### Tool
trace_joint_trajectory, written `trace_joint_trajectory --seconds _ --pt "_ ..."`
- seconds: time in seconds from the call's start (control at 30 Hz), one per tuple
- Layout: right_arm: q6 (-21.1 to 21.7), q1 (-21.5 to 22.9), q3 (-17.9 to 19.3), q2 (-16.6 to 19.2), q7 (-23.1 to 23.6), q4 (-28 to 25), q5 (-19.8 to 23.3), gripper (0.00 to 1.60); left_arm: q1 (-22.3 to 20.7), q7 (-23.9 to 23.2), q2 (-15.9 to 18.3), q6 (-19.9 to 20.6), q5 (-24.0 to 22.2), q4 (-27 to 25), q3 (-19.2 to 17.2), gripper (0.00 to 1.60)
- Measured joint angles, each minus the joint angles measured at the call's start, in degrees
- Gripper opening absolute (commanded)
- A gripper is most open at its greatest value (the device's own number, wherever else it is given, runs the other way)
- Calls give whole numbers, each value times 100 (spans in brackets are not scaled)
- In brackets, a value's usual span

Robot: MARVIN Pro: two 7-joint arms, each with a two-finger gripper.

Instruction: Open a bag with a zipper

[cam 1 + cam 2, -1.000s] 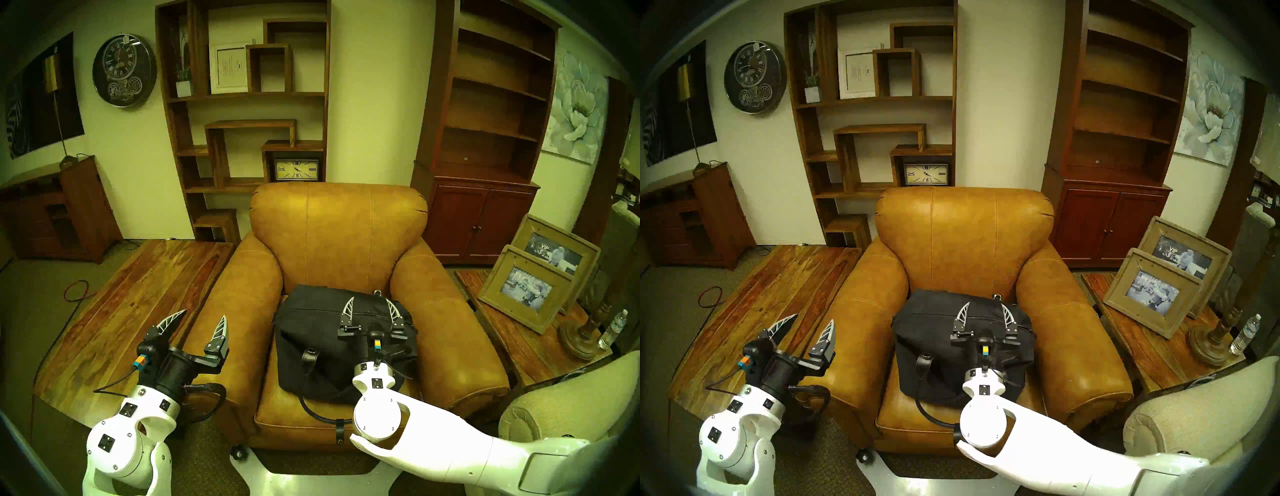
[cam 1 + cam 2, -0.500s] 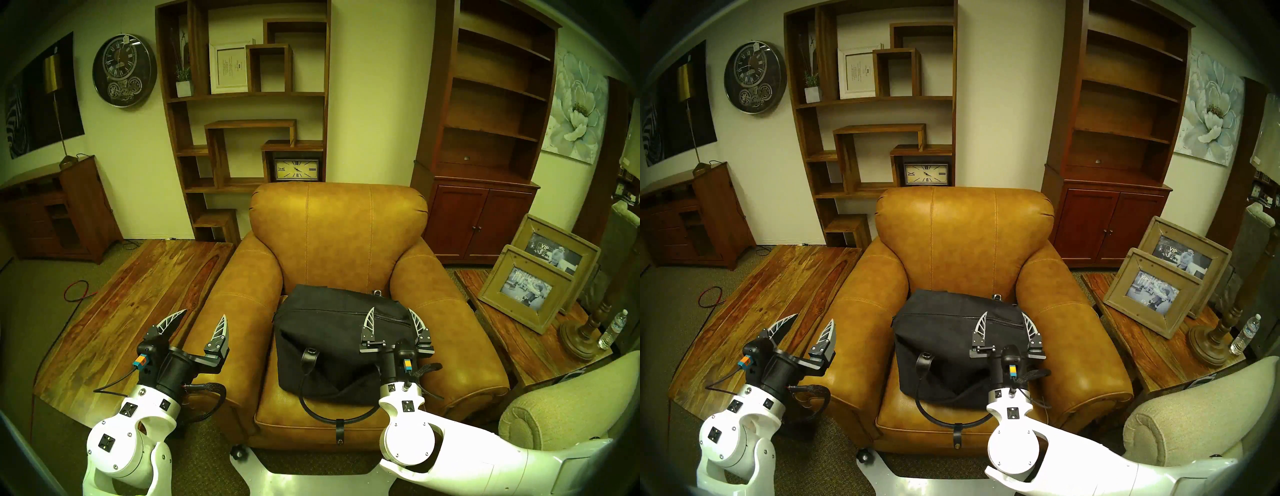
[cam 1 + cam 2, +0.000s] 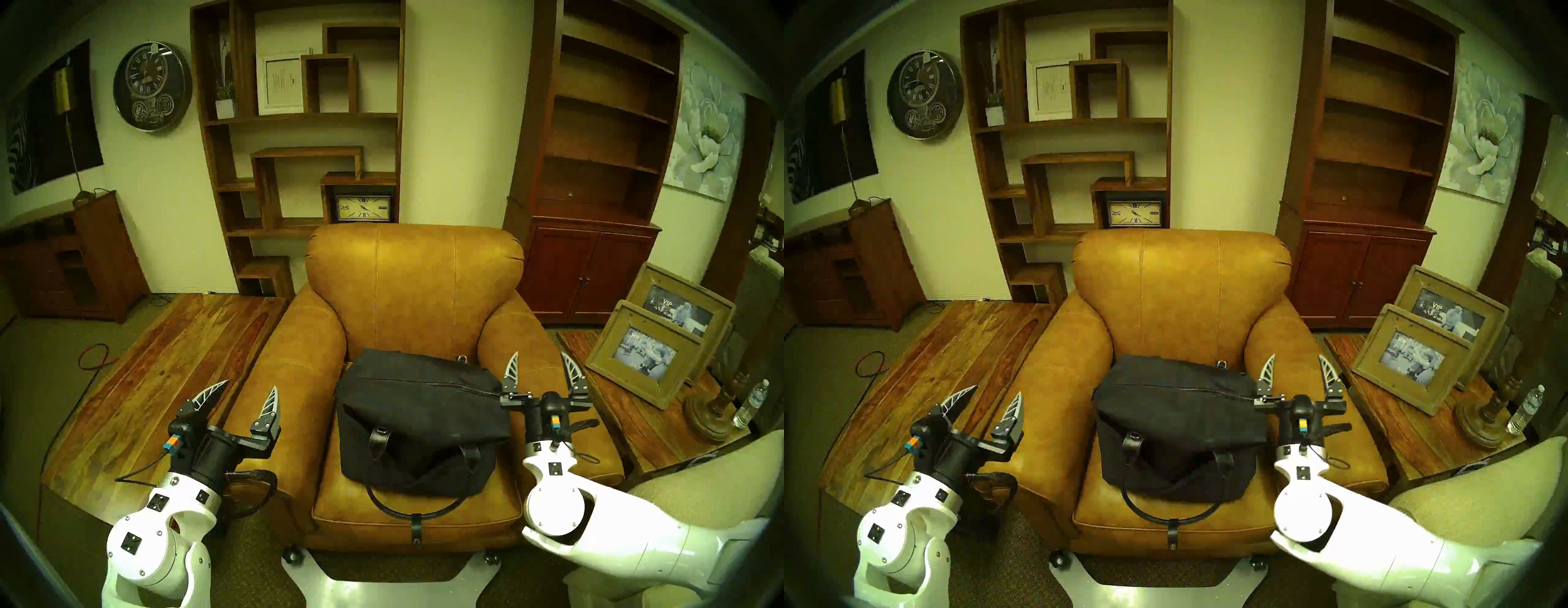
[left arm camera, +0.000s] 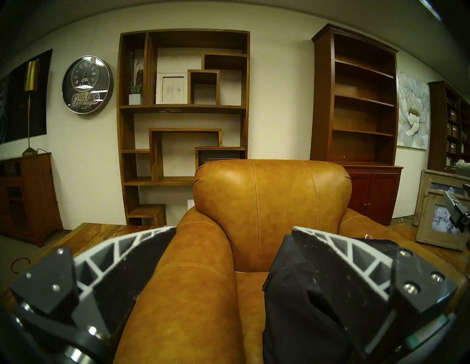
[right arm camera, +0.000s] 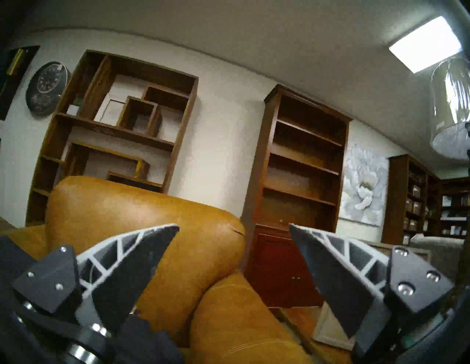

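The black canvas bag lies on the seat of the tan leather armchair. The zipper runs along the bag's top; its pull is too small to pick out. A thin loop handle hangs over the seat's front. My right gripper is open and empty, above the right armrest, just right of the bag's right end. My left gripper is open and empty over the left armrest, left of the bag. The bag's left end shows in the left wrist view.
A side table at the right holds two photo frames, a lamp base and a water bottle. A low wooden table stands at the left. A beige upholstered chair is by my right arm.
My right gripper has moved from above the bag's zipper to the right, clear of the bag, and now hovers over the right armrest, still open. The left arm has not moved.
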Motion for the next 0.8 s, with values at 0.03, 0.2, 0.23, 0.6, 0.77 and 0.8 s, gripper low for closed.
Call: trace_joint_trajectory --seconds 0.03,0.2,0.23,0.6,0.77,0.8 --pt "-12 -14 60 45 3 34 -2 160 0 0 0 0 1 0 0 160" --pt "-138 -182 269 359 160 116 -42 160 1 0 -4 0 4 0 0 160" --pt "-183 -246 283 441 231 98 -57 160 1 0 -4 0 5 0 0 160" --pt "-838 -833 246 1123 1088 -453 -227 160 19 0 -13 -1 6 -14 -1 160" --pt "-1168 -1063 203 1442 1556 -625 -227 160 42 -1 -17 -1 4 -18 -4 160" --pt "-1263 -1119 185 1519 1668 -663 -192 160 48 -1 -18 -1 3 -19 -4 160"
